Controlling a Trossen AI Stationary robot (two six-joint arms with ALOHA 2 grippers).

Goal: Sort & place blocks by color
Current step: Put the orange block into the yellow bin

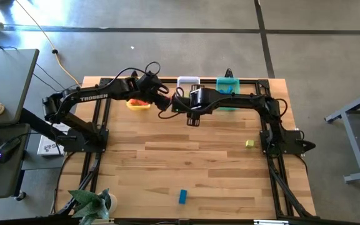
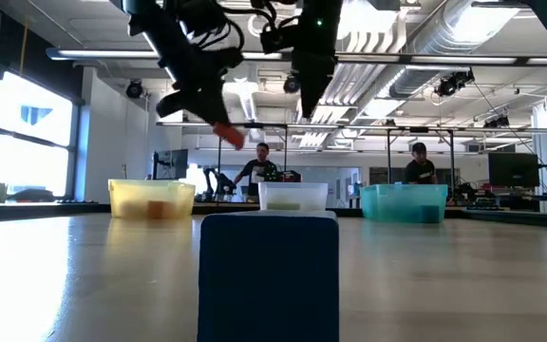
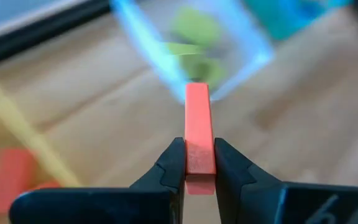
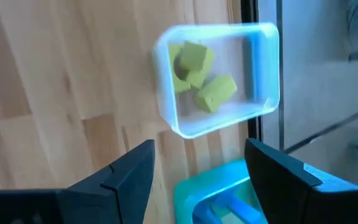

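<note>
Your left gripper is clamped on a red-orange bar block, pinched near one end with most of its length sticking out past the fingertips; in the high view it sits in the upper middle of the frame, just beside the yellow bin. Your right gripper hangs with its jaws spread and nothing between them, near the clear bin, which holds yellow-green blocks. A blue block lies at the lower centre of the table and a yellow-green cube at the right. These blocks look light, rigid and smooth-sided, so they will likely twist in an end grip; take each one across its flat long faces near the middle.
</note>
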